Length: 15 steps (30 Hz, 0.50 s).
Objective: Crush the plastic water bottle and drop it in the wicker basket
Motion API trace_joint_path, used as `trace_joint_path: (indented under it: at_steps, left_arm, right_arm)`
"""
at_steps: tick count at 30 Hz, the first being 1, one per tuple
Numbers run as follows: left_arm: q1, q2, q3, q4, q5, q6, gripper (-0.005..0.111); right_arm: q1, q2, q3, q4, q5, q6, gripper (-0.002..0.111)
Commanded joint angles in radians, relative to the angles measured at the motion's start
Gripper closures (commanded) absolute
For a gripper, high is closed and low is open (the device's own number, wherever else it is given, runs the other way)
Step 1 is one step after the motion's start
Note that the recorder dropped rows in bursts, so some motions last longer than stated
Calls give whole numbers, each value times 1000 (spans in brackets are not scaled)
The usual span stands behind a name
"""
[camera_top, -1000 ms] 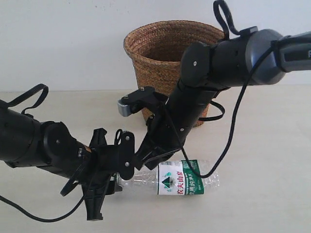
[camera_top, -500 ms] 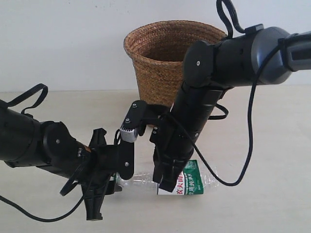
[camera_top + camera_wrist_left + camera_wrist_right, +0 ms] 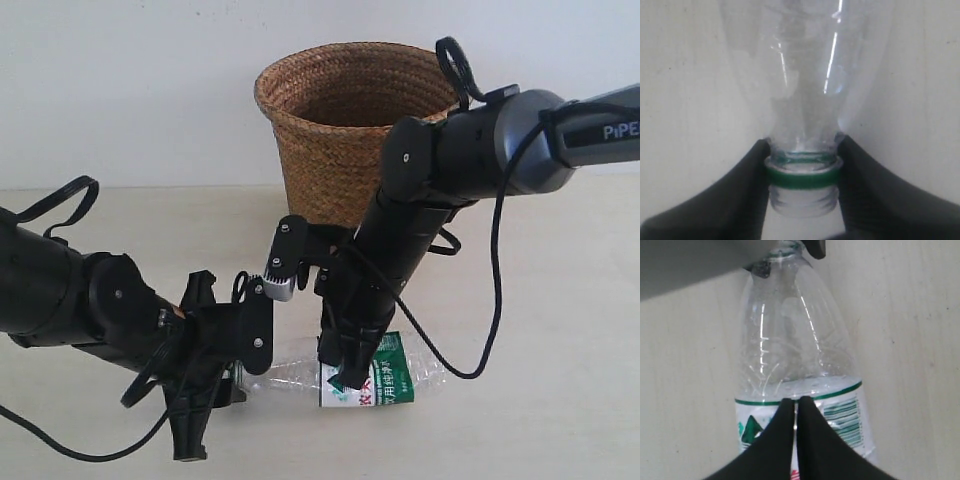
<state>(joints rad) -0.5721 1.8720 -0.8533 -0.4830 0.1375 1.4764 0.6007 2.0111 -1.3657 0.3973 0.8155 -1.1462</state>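
Exterior view: right arm (image 3: 590,125) reads "PiPE" above labelled bottle (image 3: 393,375).

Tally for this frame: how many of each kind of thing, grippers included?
Clear plastic water bottle with white-and-green label: 1
Round brown woven wicker basket: 1
Black grippers: 2, left gripper and right gripper
Total: 4

Site type: robot test bench (lab-style, not domestic).
Equipment: black left arm (image 3: 60,295) and black-and-grey right arm (image 3: 490,140), with an exposed cable (image 3: 493,300) looping off the right one.
Work surface: pale, wood-tone tabletop (image 3: 570,330).
Backdrop: plain white wall (image 3: 120,90).
Props: wicker basket (image 3: 330,150), plastic water bottle (image 3: 290,370).
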Motion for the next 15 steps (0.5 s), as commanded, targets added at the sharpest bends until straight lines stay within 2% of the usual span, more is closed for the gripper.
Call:
trace_joint_path:
  at_steps: [1,15]
  left_arm:
    - [-7,-10,-4,-7,-2,-2,103]
    - [-7,-10,-4,-7,23,-2,103]
  right_arm:
    - [-2,102,7,-13,-28,-8,108]
    - [-2,185,5,47,-18,-2,108]
